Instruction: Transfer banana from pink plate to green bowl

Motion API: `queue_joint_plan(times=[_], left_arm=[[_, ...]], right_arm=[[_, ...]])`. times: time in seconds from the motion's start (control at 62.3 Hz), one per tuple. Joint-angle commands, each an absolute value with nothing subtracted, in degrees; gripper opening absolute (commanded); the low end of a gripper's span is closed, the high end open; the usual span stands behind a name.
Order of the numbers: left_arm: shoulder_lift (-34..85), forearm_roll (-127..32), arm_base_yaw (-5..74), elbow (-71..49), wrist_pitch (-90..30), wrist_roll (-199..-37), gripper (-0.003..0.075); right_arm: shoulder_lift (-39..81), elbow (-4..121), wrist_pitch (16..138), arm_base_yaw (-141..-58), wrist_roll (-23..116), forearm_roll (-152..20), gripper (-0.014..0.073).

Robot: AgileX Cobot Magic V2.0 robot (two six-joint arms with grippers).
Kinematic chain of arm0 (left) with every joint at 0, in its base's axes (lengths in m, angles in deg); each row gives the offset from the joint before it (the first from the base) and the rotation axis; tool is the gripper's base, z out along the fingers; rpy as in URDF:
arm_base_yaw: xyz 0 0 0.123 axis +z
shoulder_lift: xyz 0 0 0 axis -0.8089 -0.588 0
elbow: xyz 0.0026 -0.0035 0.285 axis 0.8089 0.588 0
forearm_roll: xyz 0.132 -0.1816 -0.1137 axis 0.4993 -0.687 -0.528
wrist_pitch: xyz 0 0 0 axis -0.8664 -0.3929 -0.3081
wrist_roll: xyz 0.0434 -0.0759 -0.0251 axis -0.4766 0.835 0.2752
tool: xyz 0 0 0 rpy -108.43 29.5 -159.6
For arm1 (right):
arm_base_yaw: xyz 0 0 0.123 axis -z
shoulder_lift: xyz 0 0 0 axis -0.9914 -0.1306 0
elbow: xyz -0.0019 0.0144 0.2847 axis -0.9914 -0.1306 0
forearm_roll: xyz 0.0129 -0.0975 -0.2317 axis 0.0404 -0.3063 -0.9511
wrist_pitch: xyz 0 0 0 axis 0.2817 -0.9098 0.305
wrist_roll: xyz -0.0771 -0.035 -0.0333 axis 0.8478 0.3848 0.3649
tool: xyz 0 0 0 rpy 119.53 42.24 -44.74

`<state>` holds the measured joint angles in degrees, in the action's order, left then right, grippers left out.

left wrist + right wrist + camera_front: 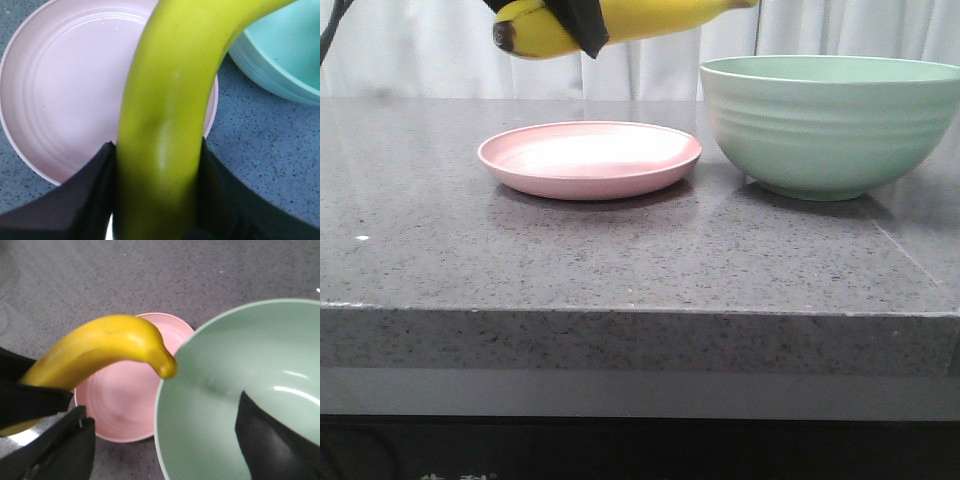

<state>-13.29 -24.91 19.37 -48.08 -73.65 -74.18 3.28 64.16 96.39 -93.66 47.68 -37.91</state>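
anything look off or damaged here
Nothing stands out. The banana is held in the left hand, up in the air above the pink plate, which is bare and sits flat. The green bowl stands upright beside it, with nothing inside. No spills or cracks show.

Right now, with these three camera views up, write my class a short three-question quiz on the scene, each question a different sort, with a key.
1. True or false: the banana rests on the pink plate.
2. Multiple choice: which end effector grips the banana? A) left B) right C) neither
3. Fill in: the green bowl holds ____.

Key:
1. False; it hangs in the air above the plate, which is bare.
2. A; the left end effector is clamped on either side of it, while the right end effector is open above the bowl.
3. Nothing.
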Motion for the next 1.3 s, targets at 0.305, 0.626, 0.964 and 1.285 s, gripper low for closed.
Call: queue_joint_plan(times=[0.305, 0.626, 0.964, 1.285], left_arm=[[-10.1, -24.9, 19.0, -50.0, -68.8, -74.2, 0.0023], [-10.1, -24.9, 19.0, -50.0, -68.2, -74.2, 0.0023], [-10.1, -24.9, 19.0, -50.0, -67.9, -74.2, 0.0023], [-10.1, -24.9, 19.0, -50.0, -67.4, -74.2, 0.0032]], right_arm=[[-13.9, 88.4, 107.1, -93.9, 49.7, -31.2, 0.0591], [-24.6, 100.6, 120.7, -93.9, 49.7, -25.0, 0.0591], [-26.6, 102.0, 124.8, -93.7, 49.7, -21.9, 0.0512], [-26.6, 102.0, 125.2, -93.7, 49.7, -21.2, 0.0135]])
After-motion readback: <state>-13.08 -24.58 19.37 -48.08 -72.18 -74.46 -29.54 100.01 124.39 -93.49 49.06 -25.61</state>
